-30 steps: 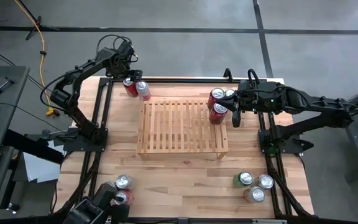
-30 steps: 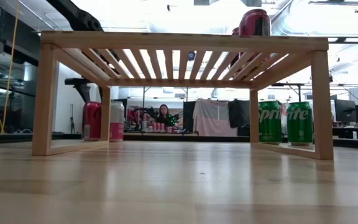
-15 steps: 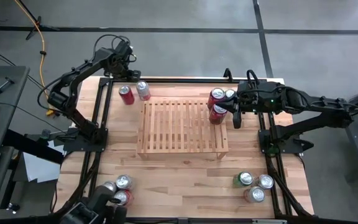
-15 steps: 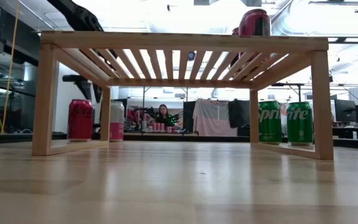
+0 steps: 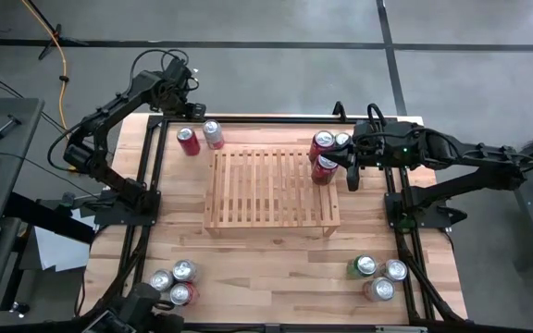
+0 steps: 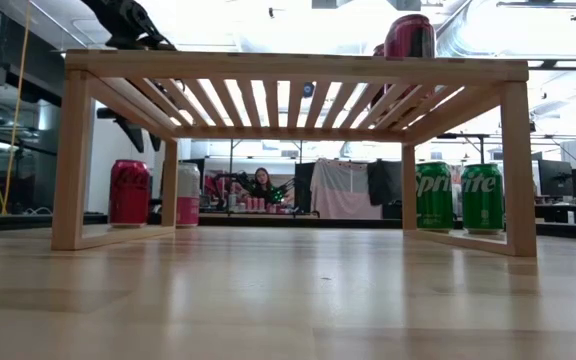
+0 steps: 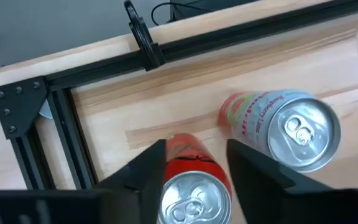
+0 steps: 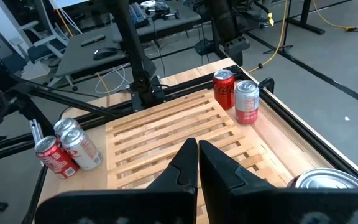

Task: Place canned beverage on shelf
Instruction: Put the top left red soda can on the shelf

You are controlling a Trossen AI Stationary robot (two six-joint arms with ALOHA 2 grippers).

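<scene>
A seated person (image 6: 264, 184) shows beyond the wooden table (image 5: 276, 254).

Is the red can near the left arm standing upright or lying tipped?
Upright: the red can stands on its base on the wooden table.

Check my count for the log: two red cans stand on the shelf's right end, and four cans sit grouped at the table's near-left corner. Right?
Not quite: the high view shows three cans at the near-left corner, not four. The two red cans do stand on the shelf's right end.
</scene>
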